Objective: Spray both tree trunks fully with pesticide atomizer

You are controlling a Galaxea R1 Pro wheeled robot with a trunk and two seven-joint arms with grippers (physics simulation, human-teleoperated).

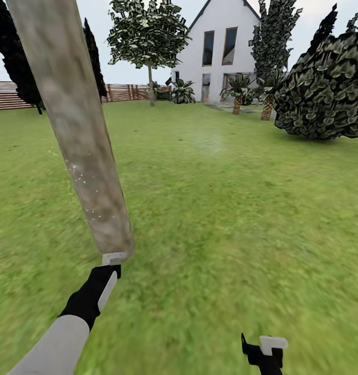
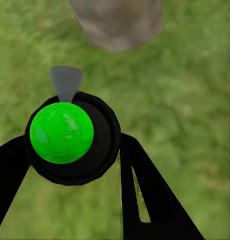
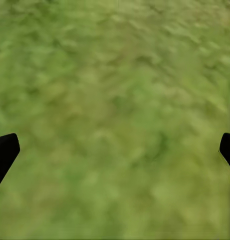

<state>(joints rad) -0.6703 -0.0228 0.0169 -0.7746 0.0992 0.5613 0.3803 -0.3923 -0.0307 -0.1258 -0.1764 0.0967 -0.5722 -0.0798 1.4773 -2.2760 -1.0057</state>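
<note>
On the lawn [image 1: 226, 208], close to the base of a thick grey-beige tree trunk [image 1: 80, 130], the left gripper [image 2: 74, 165] pinches the pesticide atomizer [image 2: 72, 137], whose green top and grey nozzle point toward the trunk. Pale specks mark the trunk's lower part. Low beside it, the right gripper [image 3: 115, 150] hangs with fingers spread wide over grass. A white house [image 1: 220, 47] stands behind.

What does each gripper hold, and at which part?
The left gripper grips the pesticide atomizer around its dark round body, one finger on each side. The right gripper is open and holds nothing.
</note>
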